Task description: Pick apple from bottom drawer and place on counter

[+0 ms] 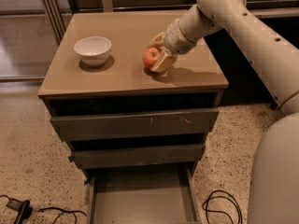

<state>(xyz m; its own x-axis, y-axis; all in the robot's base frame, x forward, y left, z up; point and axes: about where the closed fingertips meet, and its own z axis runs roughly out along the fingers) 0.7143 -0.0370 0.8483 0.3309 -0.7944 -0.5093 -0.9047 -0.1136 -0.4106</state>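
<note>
- Your gripper is down at the counter, right of centre, with the arm reaching in from the upper right.
- Its two pale fingers are opening around the apple, one behind it and one in front.
- The apple looks to be resting on the counter or just off it; I can't tell which, though its shadow sits tight beneath it.
- So the step in hand reads as the release: open the fingers evenly and gently so neither nudges the fruit, since a round apple will likely roll.
- Then pull up and back along the arm's own line, away from the white bowl, which stands well apart to the left.
- The apple itself is small, round and red-orange with a paler yellowish patch, and smaller than the bowl.
- The bottom drawer hangs open below, and what shows of its grey floor is bare.
</note>
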